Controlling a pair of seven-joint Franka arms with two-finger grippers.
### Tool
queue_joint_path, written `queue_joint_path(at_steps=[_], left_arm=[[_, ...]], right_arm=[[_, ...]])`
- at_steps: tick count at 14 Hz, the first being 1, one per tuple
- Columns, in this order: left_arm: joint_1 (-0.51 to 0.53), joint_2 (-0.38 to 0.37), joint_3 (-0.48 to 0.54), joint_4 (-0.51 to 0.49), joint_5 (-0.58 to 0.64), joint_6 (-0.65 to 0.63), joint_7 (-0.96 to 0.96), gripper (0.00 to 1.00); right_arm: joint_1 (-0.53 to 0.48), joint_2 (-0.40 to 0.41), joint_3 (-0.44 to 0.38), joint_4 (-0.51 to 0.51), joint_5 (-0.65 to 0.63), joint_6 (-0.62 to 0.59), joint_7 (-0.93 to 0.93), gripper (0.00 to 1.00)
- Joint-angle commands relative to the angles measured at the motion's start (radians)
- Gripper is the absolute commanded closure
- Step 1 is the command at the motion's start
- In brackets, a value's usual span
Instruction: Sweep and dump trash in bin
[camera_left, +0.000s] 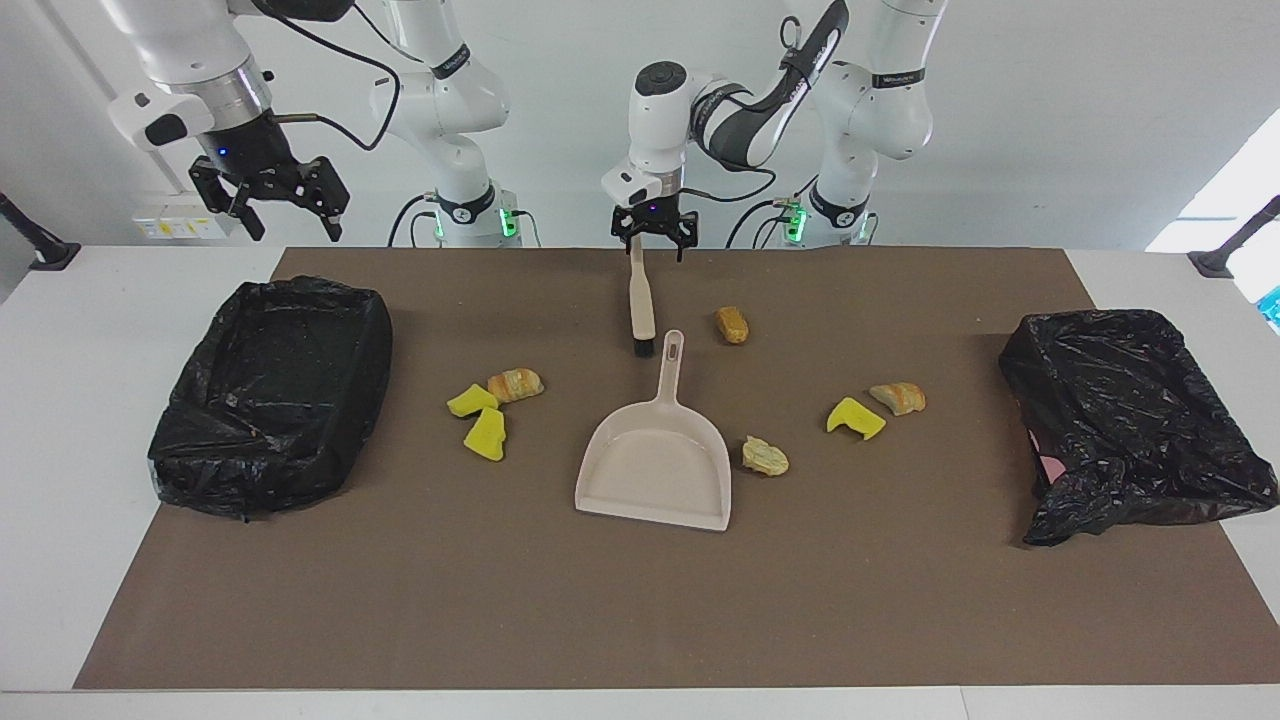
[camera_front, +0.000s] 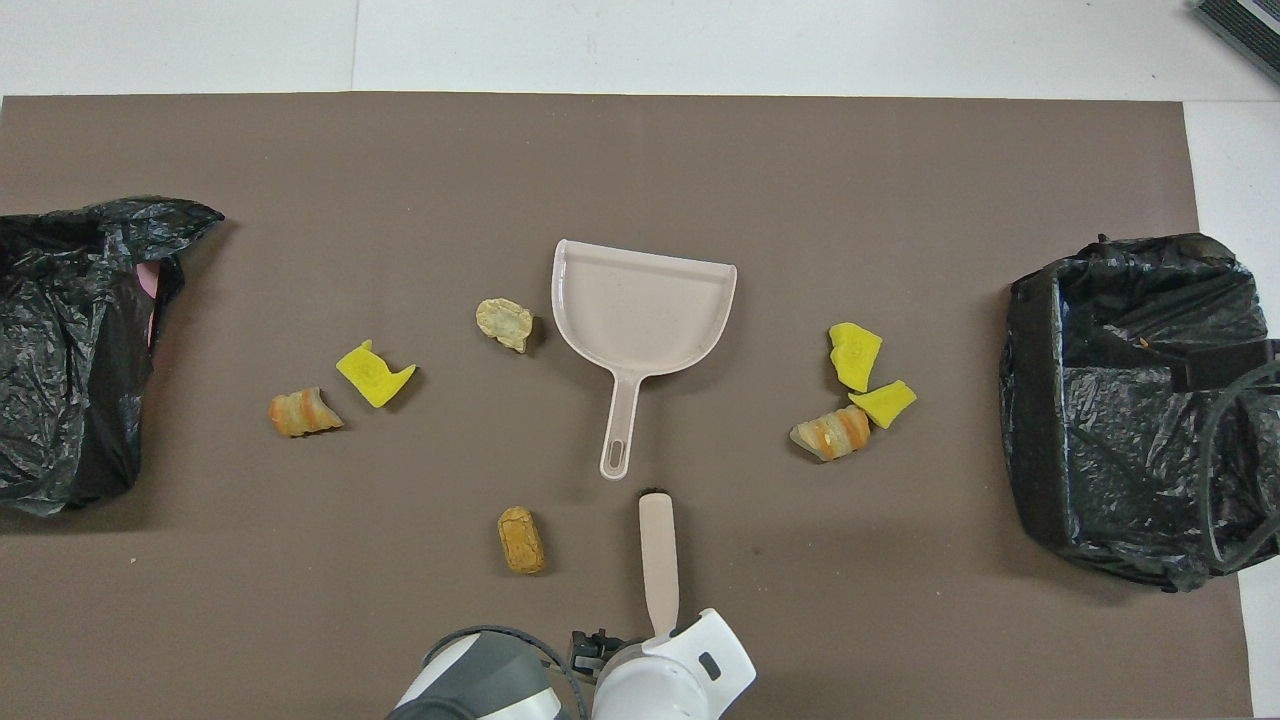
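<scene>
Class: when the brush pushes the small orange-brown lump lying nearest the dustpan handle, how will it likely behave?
The small orange-brown bread-like lump is rounded and oblong, so it may roll rather than slide. It looks small and porous, so probably light and easily flicked away.

White table (camera_left: 120, 330), pale wall (camera_left: 1050, 120)

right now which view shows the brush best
The facing view: the whole brush shows, handle to black bristles, with the left gripper over its handle end. In the overhead view the left arm covers that end of the brush.
</scene>
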Motion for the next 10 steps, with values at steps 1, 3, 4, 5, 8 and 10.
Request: queue_joint_path(at_steps=[1,3,4,5,8,10], left_arm=[[-0.055,0.017,0.021,-0.021,-0.003,0.051,-0.027,0.0],[-0.08,0.067,0.021,-0.021,-0.003,0.109,-0.064,0.0],[-0.08,0.083,0.021,-0.02,-0.003,0.126,-0.066,0.0],[-0.08,0.096,0.021,-0.017,-0.003,0.13,-0.067,0.0],[-0.082,0.106,0.023,-0.009,-0.003,0.116,-0.07,0.48],[-0.08,0.095,0.023,-0.009,-0.004,0.097,-0.067,0.54]], right_arm=[[-0.007,-0.017,-0.002,-0.018,0.005,0.002,-0.02,0.0],[-0.007,-0.023,-0.002,-0.026,0.005,0.002,-0.02,0.0],[-0.007,-0.026,-0.003,-0.032,0.005,0.002,-0.02,0.0],[-0.007,-0.026,-0.003,-0.032,0.004,0.002,-0.02,0.0],[-0.007,-0.026,-0.003,-0.032,0.004,0.002,-0.02,0.0],[-0.007,-0.026,-0.003,-0.032,0.002,0.002,-0.02,0.0]])
